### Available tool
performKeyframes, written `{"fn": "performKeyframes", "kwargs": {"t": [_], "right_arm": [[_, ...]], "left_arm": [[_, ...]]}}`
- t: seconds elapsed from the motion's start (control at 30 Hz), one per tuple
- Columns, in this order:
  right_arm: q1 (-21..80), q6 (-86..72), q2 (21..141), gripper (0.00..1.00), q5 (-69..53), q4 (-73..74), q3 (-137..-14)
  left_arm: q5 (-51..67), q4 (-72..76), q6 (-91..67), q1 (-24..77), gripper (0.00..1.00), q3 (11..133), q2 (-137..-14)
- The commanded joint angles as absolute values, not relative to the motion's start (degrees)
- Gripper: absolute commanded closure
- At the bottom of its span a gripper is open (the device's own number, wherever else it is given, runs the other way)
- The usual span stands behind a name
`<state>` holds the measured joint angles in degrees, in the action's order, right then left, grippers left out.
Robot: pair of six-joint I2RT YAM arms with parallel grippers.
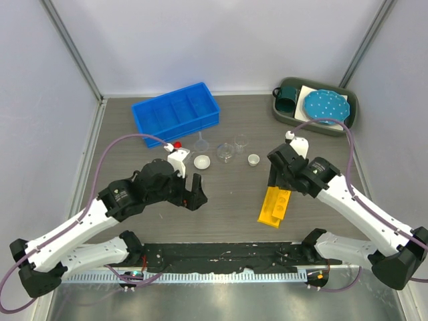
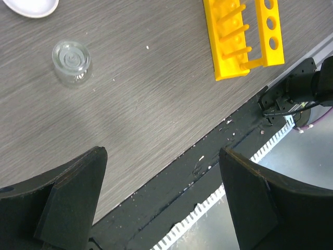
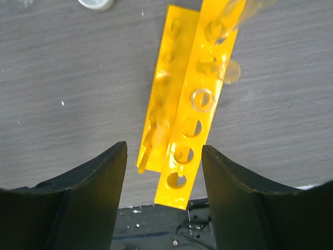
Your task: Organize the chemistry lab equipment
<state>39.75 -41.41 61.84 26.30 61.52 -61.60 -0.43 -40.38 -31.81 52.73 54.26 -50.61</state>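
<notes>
The yellow holed tube rack (image 1: 275,206) lies on its side near the table's front. It fills the right wrist view (image 3: 184,104), with a clear tube (image 3: 234,15) stuck in its far end. My right gripper (image 1: 275,176) (image 3: 164,172) is open and empty just above the rack's far end. My left gripper (image 1: 190,194) (image 2: 164,198) is open and empty, well above the table, left of its middle. The white squeeze bottle with red nozzle (image 1: 176,152) stands behind the left arm. A funnel (image 1: 200,142), a flask (image 1: 225,152), a beaker (image 1: 241,141) and two white dishes (image 1: 202,161) (image 1: 253,159) stand mid-table.
A blue divided bin (image 1: 175,110) stands at the back left. A grey tray (image 1: 350,119) at the back right holds a teal mug (image 1: 287,99) and a blue dotted plate (image 1: 326,105). The left wrist view shows the rack (image 2: 244,39), a clear beaker (image 2: 72,62) and a dish's edge (image 2: 32,6).
</notes>
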Motion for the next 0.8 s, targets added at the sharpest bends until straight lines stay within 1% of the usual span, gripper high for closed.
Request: {"fn": "performKeyframes", "kwargs": {"t": [0.0,0.3,0.77], "right_arm": [[41.1,-46.8,57.8,0.35,24.7,65.6,-58.3],[43.2,-54.8,53.8,0.32,25.5,65.1,-50.5],[44.6,-57.9,57.6,0.32,26.1,59.5,-45.4]], "left_arm": [[-1.5,-42.8,-33.6,52.5,0.07,55.6,-48.1],[-2.2,-46.6,-34.3,52.5,0.07,55.5,-44.6],[-3.4,-48.3,-33.9,52.5,0.07,55.0,-43.9]]}}
